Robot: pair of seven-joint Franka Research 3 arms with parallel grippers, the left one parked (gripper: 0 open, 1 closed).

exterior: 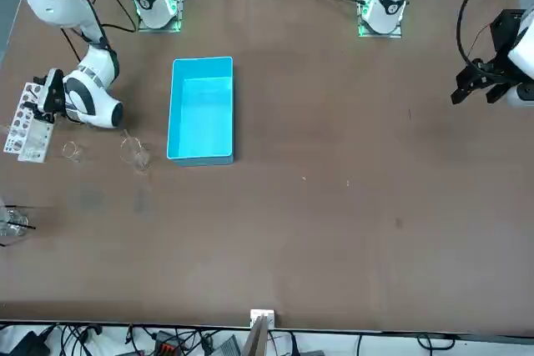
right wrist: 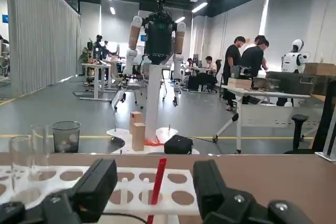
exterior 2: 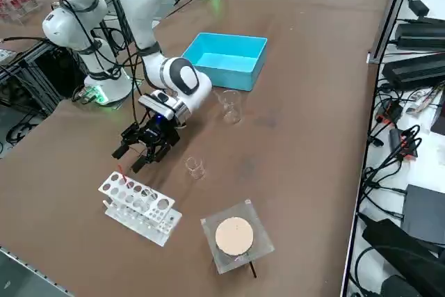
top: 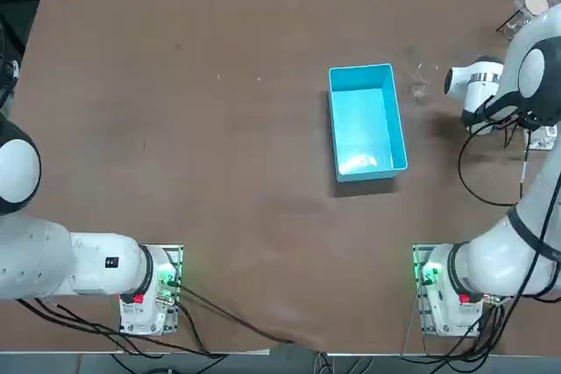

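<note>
Seen from the side, your right gripper [exterior 2: 144, 152], fingers spread, sits at twelve o'clock of the tube rack [exterior 2: 139, 206]. The lower end of the red stick [right wrist: 157, 181] is cut off.

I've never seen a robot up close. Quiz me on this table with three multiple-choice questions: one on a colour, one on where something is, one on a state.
1. The open bin is: A red; B blue; C white.
2. The right gripper is: A above the bin; B close beside the white tube rack; C at its arm's base.
3. Its fingers are: A apart, holding nothing; B shut on a beaker; C shut on the rack.

Answers:
1. B, since its walls and floor are light blue.
2. B, since the side view shows it right by the rack.
3. A, since the wrist view shows a clear gap between the fingers.
</note>
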